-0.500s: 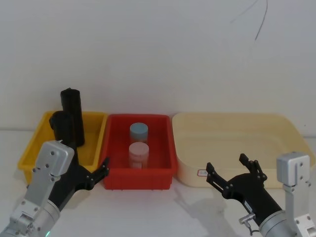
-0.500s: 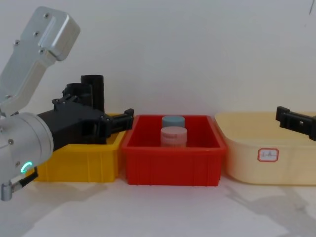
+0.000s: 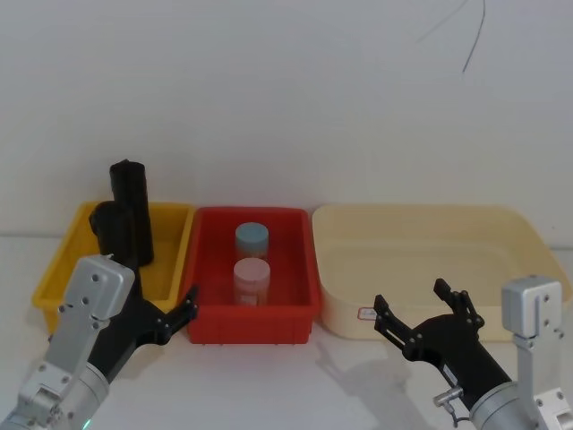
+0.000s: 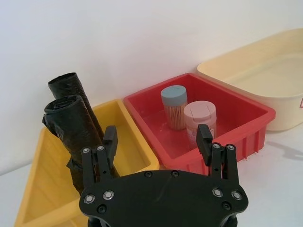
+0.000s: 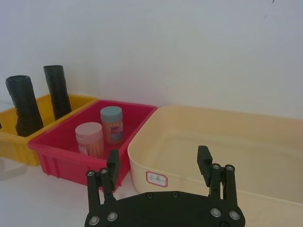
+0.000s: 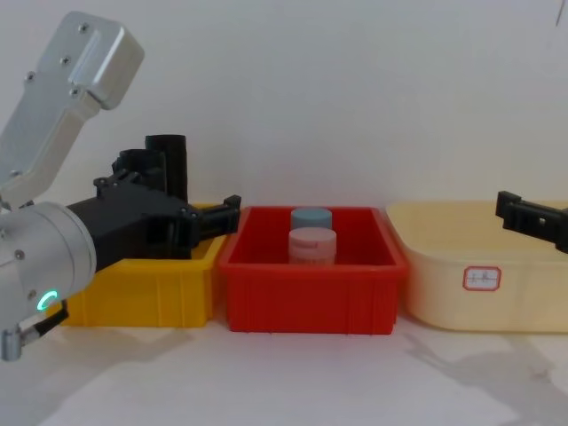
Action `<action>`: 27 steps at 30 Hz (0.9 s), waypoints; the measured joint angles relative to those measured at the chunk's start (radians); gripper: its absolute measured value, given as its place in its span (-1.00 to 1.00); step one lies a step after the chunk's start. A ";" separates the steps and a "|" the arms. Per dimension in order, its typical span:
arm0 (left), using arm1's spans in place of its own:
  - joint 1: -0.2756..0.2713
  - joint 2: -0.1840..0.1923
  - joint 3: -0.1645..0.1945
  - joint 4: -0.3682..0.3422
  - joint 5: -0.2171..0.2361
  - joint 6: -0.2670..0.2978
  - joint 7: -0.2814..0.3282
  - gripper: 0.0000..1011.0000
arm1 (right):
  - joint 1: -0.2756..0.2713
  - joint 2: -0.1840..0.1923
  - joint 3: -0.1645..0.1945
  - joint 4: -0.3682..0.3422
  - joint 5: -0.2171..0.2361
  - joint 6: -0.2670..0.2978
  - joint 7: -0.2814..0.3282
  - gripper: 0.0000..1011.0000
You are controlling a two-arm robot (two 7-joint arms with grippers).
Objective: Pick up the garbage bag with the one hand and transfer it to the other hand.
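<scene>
Robot lab — white wall [image 3: 286,90], plastic bins [image 3: 251,328]

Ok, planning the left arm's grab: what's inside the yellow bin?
Two black rolls stand in the yellow bin: the thick crinkled garbage bag in front, a slimmer tube behind it. The open left gripper covers the bag's base and part of the floor.
</scene>
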 joint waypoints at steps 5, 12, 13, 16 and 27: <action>0.000 0.000 0.000 0.000 0.000 0.000 0.000 0.98 | 0.000 0.000 0.000 0.000 0.000 0.000 0.000 0.98; -0.004 -0.003 -0.003 0.006 0.002 -0.005 -0.001 0.98 | 0.000 0.000 0.000 0.000 0.000 0.000 0.000 0.98; -0.006 -0.004 -0.005 0.010 0.003 -0.010 -0.001 0.98 | 0.000 0.000 0.000 0.000 0.000 0.000 0.000 0.98; -0.009 -0.006 -0.010 0.017 0.006 -0.017 0.000 0.98 | 0.000 0.000 0.000 0.000 0.000 0.000 0.000 0.98; -0.006 -0.006 -0.042 0.039 0.011 -0.033 0.019 0.98 | 0.000 0.000 0.000 0.000 0.000 0.000 0.000 0.98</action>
